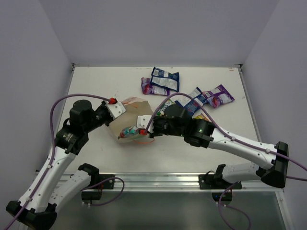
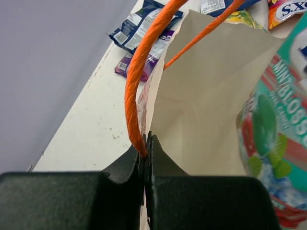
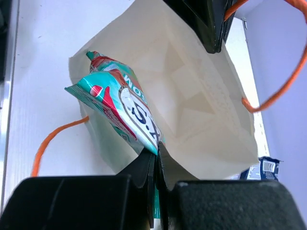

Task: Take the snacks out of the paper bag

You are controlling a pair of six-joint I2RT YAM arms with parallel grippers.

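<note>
Snacks [image 1: 165, 81] are seen lying loose on the desk [image 1: 96, 86], at about 12 to 2 o'clock from the paper bag [image 1: 133, 108]. The bag is held upright near the middle of the desk, with its mouth open upward. One teal packet [image 3: 120, 108] is seen half out of that mouth. Its corner is pinched by the right gripper [image 3: 156, 155], whose jaws are squeezed nearly flat on the foil. The left gripper [image 2: 145, 143] is closed tight too. An orange handle [image 2: 136, 81] and the bag's paper edge are held in it, at the bag's 11 o'clock side.

Things could go wrong from here. Only a small corner of the shiny packet is held, so it may be lost if it is pulled fast. It cannot be told if some bag paper is caught in the right gripper as well; if so, the bag would be dragged along or torn. The thin handle could be slipped out of the left gripper, and then the bag would not be held back.
</note>
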